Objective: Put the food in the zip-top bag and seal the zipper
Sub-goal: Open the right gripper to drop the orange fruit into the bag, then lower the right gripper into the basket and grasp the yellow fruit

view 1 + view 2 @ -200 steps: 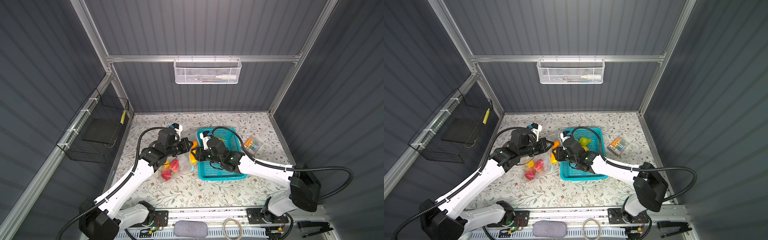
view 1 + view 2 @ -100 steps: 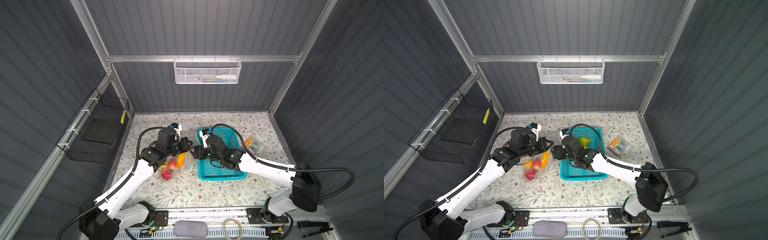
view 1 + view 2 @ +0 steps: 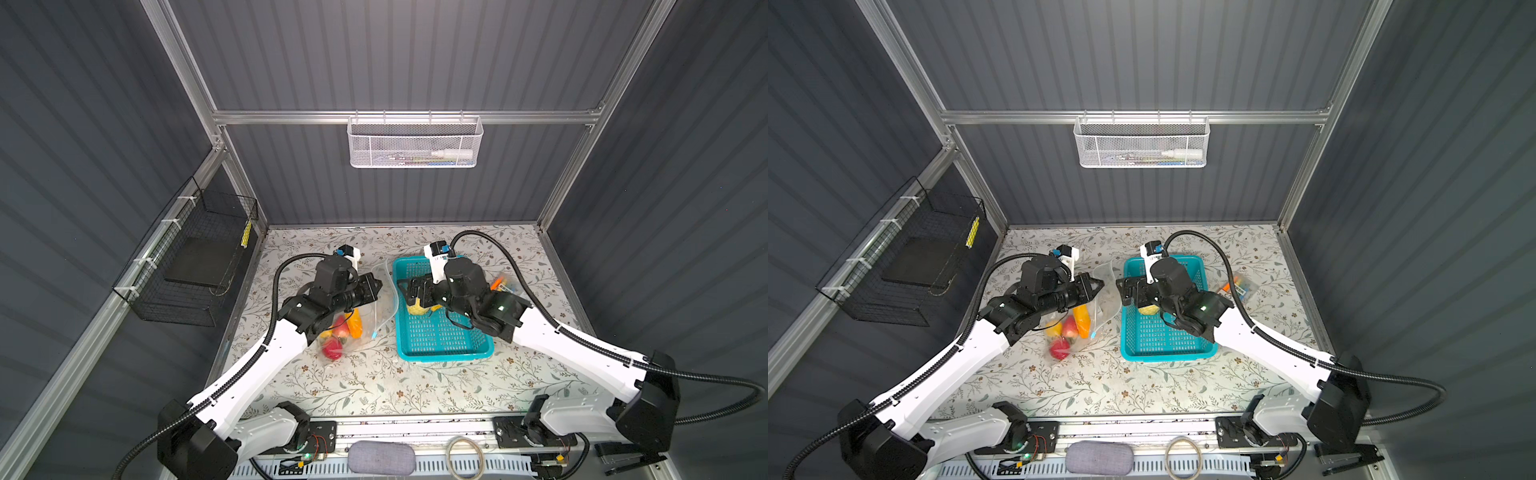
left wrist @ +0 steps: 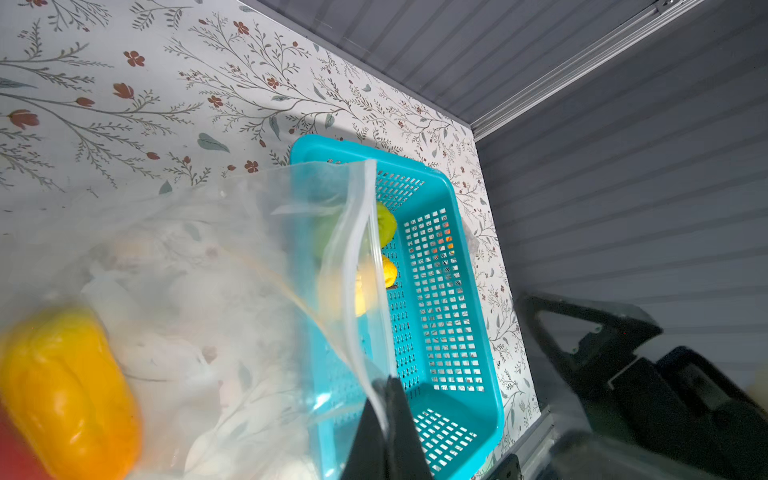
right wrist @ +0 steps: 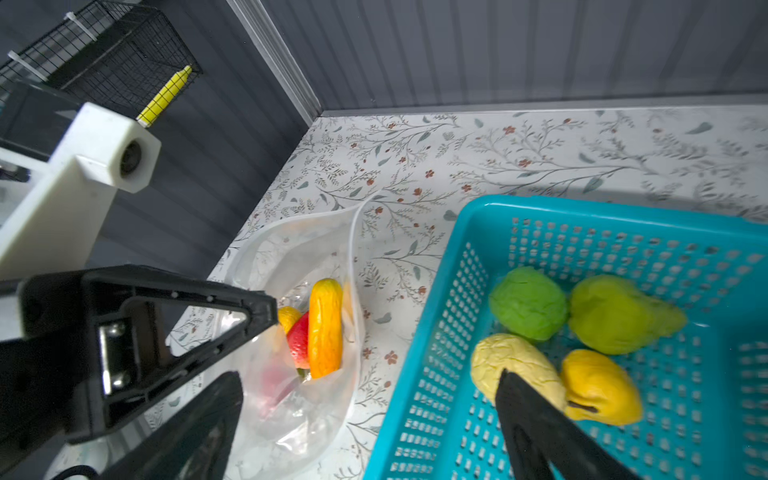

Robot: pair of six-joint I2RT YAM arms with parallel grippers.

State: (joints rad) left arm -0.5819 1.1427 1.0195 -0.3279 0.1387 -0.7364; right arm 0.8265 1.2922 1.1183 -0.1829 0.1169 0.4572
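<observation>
left gripper (image 3: 375,286) pinches the rim of the zip-top bag (image 5: 291,253), which lies on the table (image 3: 374,386) lengthwise toward the basket (image 5: 582,210), mouth gaping that way, some food (image 5: 325,328) inside. right gripper (image 3: 415,291) is spread wide over the basket.

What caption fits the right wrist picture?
Open right pincer near four toy fruits in a teal basket beside the bag.

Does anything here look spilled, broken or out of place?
Nothing spilled or broken. The fruit sits either in the clear bag or the blue basket. The bag only looks crumpled because the left gripper pinches its edge up.
</observation>
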